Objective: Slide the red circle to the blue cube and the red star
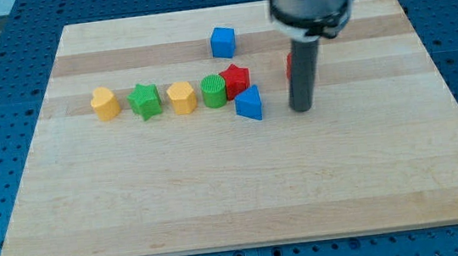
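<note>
The red circle (289, 64) shows only as a red sliver right of centre, mostly hidden behind my dark rod; my tip (301, 108) rests on the pale wooden board (219, 197) just below it, holding nothing. The red star (236, 79) and blue cube (222, 42) sit to its left across bare wood. No writing is legible.

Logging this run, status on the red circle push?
My tip down on the board, right of the blue triangle. Red circle mostly hidden behind the rod. Blue cube and red star lie to its left, path clear.
</note>
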{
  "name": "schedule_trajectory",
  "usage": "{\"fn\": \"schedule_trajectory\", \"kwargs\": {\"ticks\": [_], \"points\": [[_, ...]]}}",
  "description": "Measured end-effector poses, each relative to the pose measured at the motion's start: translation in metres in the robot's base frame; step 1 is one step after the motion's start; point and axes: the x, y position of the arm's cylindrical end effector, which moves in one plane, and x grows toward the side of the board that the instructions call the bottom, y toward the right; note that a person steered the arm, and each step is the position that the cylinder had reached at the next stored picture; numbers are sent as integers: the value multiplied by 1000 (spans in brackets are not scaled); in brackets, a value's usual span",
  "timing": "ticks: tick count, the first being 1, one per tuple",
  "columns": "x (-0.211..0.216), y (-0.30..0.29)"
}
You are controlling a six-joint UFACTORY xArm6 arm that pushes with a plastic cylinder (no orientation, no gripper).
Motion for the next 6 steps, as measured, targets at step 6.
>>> {"fn": "schedule_trajectory", "kwargs": {"ticks": [6], "points": [[-133, 8]]}}
